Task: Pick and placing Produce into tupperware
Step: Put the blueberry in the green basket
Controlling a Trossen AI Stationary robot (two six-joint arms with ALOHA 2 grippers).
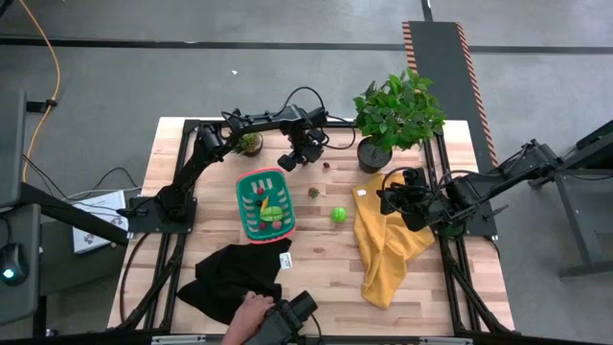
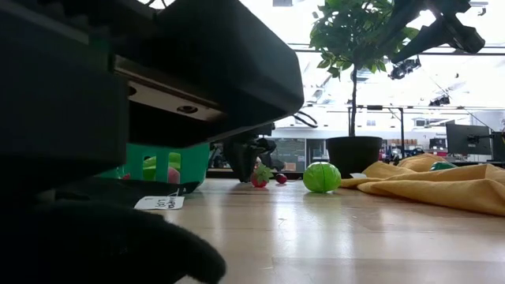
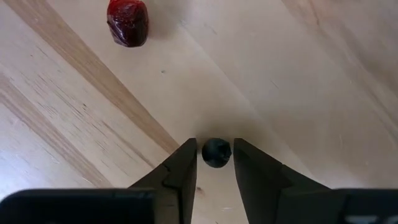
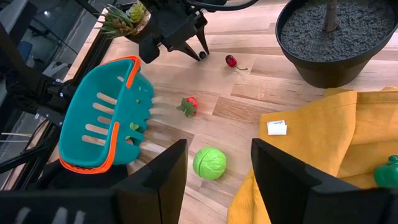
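Down at the far side of the light wooden table [image 1: 316, 264], left gripper [image 3: 216, 163] with fingers apart, small dark round toy berry [image 3: 216, 152] resting on the wood between them, narrow gaps either side. Dark red toy cherry [image 3: 127, 22] near, apart. Small teal plastic basket with red-pink rim [image 1: 264, 203] just beside, holding yellow, green and red pieces. Right gripper [image 4: 214, 165] waiting over the yellow cloth [image 1: 387, 244], fingers apart, empty; green toy cabbage [image 4: 209, 163] and red strawberry with leaves [image 4: 188, 105] on bare wood.
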